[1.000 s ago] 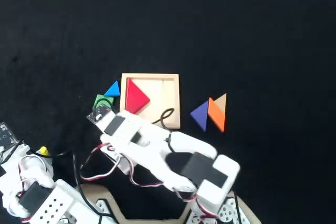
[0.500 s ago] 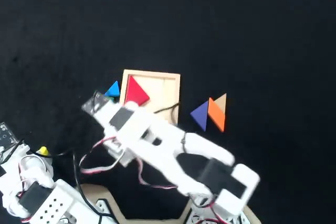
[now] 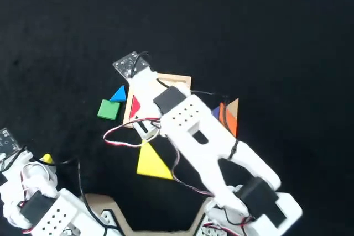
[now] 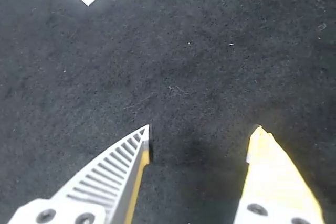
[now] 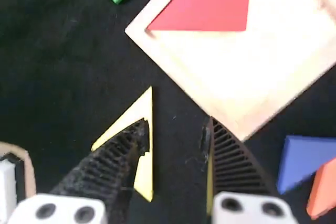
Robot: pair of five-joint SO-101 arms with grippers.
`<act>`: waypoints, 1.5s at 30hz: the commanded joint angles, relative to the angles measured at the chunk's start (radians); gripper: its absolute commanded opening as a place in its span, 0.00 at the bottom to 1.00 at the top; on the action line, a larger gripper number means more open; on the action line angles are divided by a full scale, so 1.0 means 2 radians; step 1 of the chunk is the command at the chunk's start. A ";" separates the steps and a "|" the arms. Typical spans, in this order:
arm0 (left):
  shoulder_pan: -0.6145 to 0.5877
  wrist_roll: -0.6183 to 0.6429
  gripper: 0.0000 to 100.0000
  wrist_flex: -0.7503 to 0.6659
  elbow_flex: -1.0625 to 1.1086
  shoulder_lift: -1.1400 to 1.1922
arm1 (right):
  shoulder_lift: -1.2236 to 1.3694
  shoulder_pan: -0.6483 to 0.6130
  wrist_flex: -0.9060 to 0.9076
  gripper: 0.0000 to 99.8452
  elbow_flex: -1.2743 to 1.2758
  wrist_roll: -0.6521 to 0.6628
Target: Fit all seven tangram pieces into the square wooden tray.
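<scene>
Wooden tray (image 5: 167,60) holds a red triangle (image 5: 210,1). We see the right claw (image 5: 176,127) released beside a yellow triangle (image 3: 150,161); the left claw (image 4: 199,137) gapes empty over black worktop (image 4: 210,51).

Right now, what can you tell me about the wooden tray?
The tray is a square of pale wood with a raised rim, lying flat on the black table. A red triangle sits inside at one corner, and the floor that shows is otherwise bare. Seen from above, the right arm covers much of it.
</scene>
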 commanded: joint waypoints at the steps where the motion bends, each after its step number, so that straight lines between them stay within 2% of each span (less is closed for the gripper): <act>1: 0.007 -0.002 0.30 0.003 -0.002 -0.002 | 0.018 0.035 -0.024 0.17 -0.008 0.004; 5: 0.007 -0.002 0.30 0.003 -0.002 -0.002 | 0.007 0.083 0.021 0.17 -0.030 0.024; 10: 0.007 -0.002 0.30 0.003 -0.002 -0.002 | -0.079 0.138 0.091 0.17 -0.033 0.067; 15: 0.010 -0.002 0.30 0.003 -0.003 -0.002 | -0.199 0.270 0.081 0.17 0.034 0.085; 17: 0.035 -0.002 0.30 0.003 -0.007 -0.002 | -0.245 0.318 0.050 0.17 0.092 0.085; 20: 0.112 0.008 0.30 0.003 -0.008 -0.002 | -0.316 0.371 -0.007 0.17 0.186 0.085; 23: 0.231 0.031 0.30 0.014 -0.022 -0.002 | -0.389 0.393 -0.058 0.17 0.264 0.085; 30: 0.659 0.034 0.30 0.008 -0.036 -0.001 | -0.497 0.392 -0.101 0.17 0.362 0.079; 33: 0.783 0.031 0.28 -0.002 -0.019 0.000 | -0.498 0.395 -0.101 0.17 0.379 0.079; 35: 0.827 0.030 0.26 -0.009 -0.003 0.000 | -0.498 0.395 -0.104 0.17 0.392 0.079; 37: 0.844 0.024 0.26 -0.010 0.012 0.000 | -0.498 0.395 -0.106 0.17 0.395 0.079; 42: 0.844 -0.019 0.26 -0.005 0.018 0.000 | -0.498 0.392 -0.107 0.17 0.395 0.079; 45: 0.844 -0.015 0.26 -0.005 0.011 -0.002 | -0.501 0.392 -0.107 0.17 0.396 0.079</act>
